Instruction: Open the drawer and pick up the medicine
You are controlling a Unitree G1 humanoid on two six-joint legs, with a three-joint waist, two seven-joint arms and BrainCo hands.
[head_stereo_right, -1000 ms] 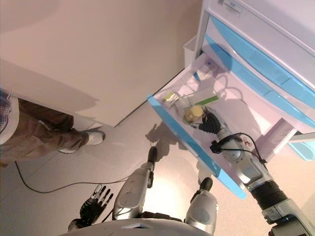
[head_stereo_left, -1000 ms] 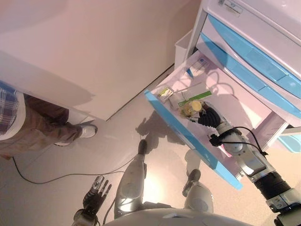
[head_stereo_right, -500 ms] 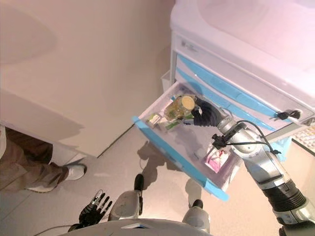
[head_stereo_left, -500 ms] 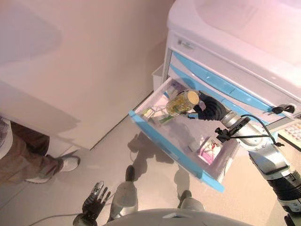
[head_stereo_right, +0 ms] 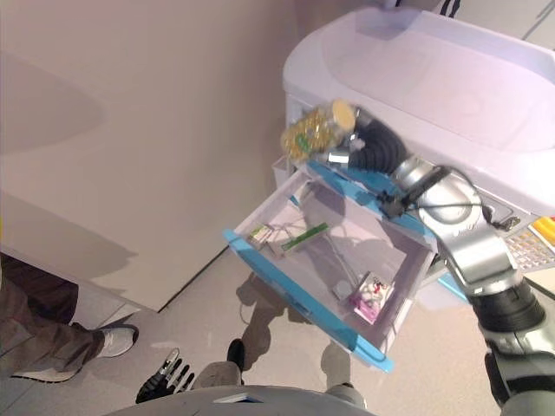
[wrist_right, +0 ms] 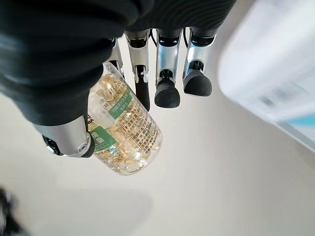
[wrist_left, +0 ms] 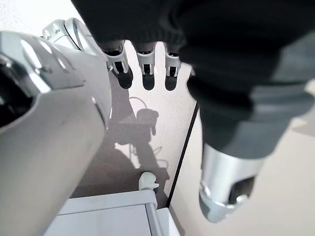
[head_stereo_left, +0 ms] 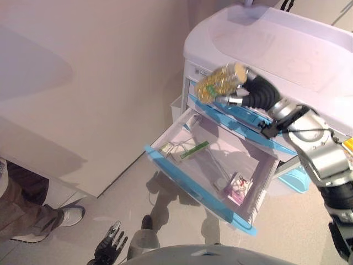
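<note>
Right hand (head_stereo_left: 251,94) curled round the bottle (head_stereo_left: 219,83), held in the air level with the cabinet's (head_stereo_left: 287,52) upper front, above the open drawer (head_stereo_left: 209,165) and clear of it. Eye views show the bottle only as a yellowish blur with a pale cap end; right wrist view resolves it: clear bottle (wrist_right: 123,130) packed with yellow softgels, green-and-white label, thumb on one side, fingers (wrist_right: 166,91) on the other, with only part of the finger row on the bottle and the rest beside it. Drawer contents show in the eye views alone: green strip (head_stereo_left: 194,149), small box (head_stereo_left: 165,148) near the blue front, pink packet (head_stereo_left: 238,187) at the far-right corner. Left hand (head_stereo_left: 109,245) hangs low near the floor, well apart from the cabinet; left wrist view shows its fingers (wrist_left: 145,61) relaxed and straight, holding nothing, with pale floor and a white furniture corner (wrist_left: 118,216) past them. Floor (head_stereo_left: 110,204) light grey, glossy; beige wall (head_stereo_left: 83,83) behind. A person's leg and shoe (head_stereo_left: 66,215) at far left.
</note>
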